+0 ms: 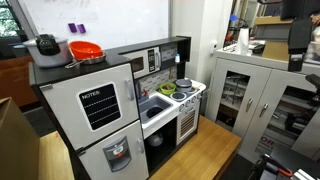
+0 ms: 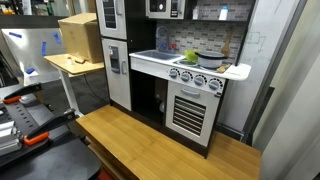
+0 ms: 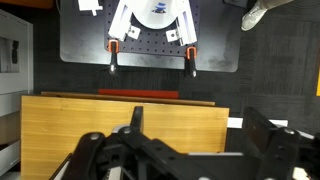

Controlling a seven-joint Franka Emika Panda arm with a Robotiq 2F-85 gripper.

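Your gripper (image 3: 190, 140), low in the wrist view, stands wide open and empty above the wooden table (image 3: 100, 120) at frame centre. Nothing is grasped yet; the toy kitchen (image 2: 185, 108) looks untouched.

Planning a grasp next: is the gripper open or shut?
Open: in the wrist view the gripper holds nothing; its fingers stand wide apart over the wooden tabletop.

Both exterior views toward toy kitchen (image 1: 100, 105)

Black gripper (image 3: 200, 140), a honey-toned, wood-grained tabletop (image 3: 100, 120) between its jaws, a red strip (image 3: 138, 93) just beyond them.
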